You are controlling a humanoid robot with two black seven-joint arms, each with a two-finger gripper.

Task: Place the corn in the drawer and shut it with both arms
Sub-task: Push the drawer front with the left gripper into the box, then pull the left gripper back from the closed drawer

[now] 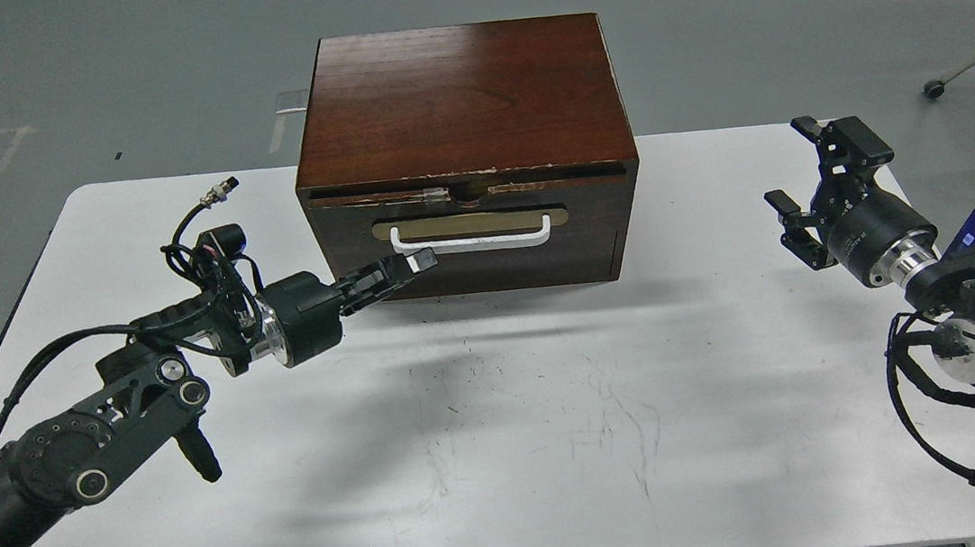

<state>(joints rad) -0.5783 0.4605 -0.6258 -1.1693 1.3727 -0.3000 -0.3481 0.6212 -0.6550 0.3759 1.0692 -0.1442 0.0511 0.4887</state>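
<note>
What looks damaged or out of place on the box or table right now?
The drawer has a chipped top edge, with pale wood showing along the dark front near the middle. It looks almost fully shut. The white table carries scuffs and scratches in front of the box. No corn shows anywhere in this view.

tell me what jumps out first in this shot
The dark red-brown wooden box at the table's far middle stands out, its drawer almost shut. The left end effector reaches the white handle's left end, while the right end effector hangs open far right. No corn shows.
</note>
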